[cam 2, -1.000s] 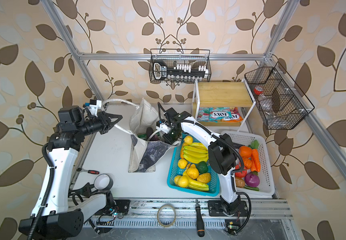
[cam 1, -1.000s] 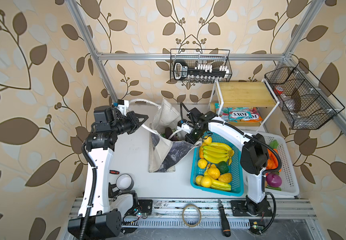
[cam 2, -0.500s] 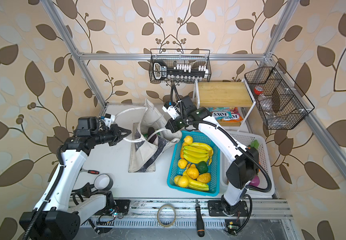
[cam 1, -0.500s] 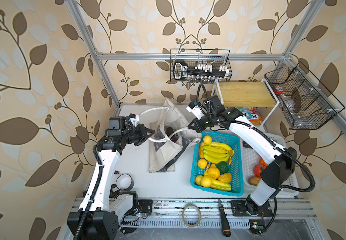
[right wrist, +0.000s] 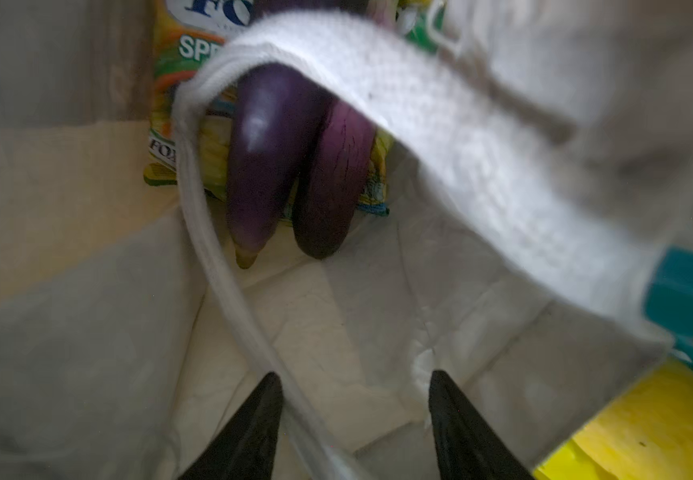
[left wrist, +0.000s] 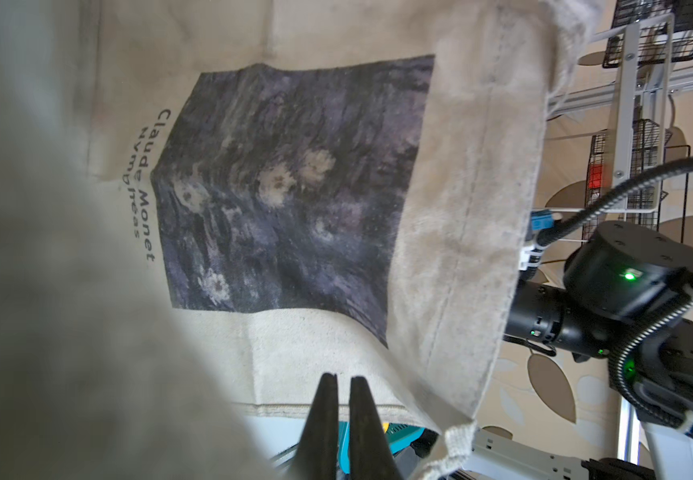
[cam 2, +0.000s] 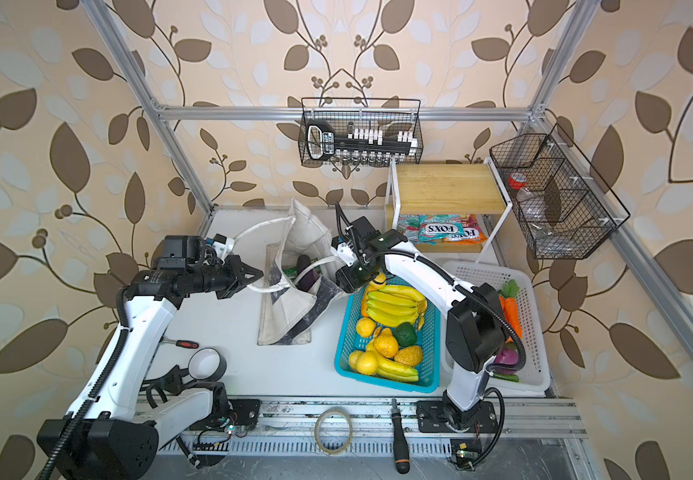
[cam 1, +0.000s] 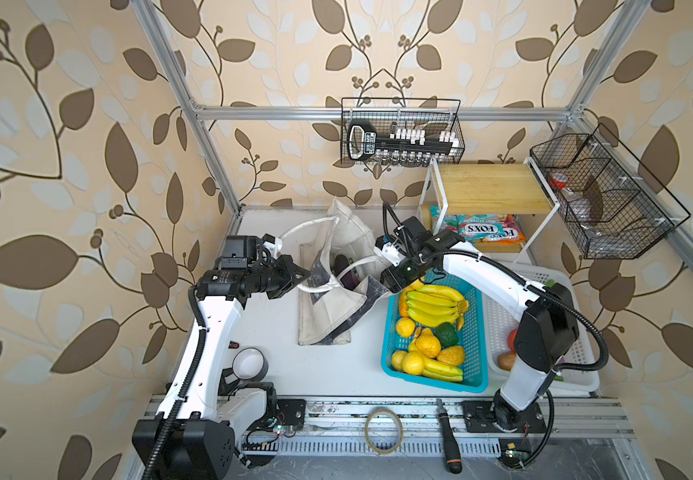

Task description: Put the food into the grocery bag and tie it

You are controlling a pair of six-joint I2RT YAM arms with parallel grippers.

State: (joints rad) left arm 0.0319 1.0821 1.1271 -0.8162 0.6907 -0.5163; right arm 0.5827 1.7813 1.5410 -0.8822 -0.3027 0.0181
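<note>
Step in hand, as judged: tying, with the food looking largely loaded. The grocery tote (cam 1: 324,320) slumps open-mouthed on the table (cam 1: 336,374), with the blue basket (cam 1: 434,383) touching its side. It wants steadying against tipping while the handles are drawn.

The left gripper (cam 1: 301,277), at the tote's mouth on the side away from the basket, has its fingers pressed together. By the look of the top views it is pinching one strap handle (cam 1: 317,289), which should be held taut.

The right gripper (right wrist: 353,376), over the tote's mouth, stands spread with the second strap handle (right wrist: 440,137) running loose between its fingers. It should close squarely on the flat webbing, not the rolled edge, before the straps are crossed.

Materials:
- **Tote:** coarse off-white canvas, limp, with a dark mottled print panel.
- **Straps:** white woven webbing, flat and prone to twisting.
- **Inside the tote:** two toy eggplants (right wrist: 270,158), smooth, glossy and tapering. Beneath them lies a crinkly green-and-yellow snack packet (right wrist: 211,158).
- **Not seen:** the orange fruit
</note>
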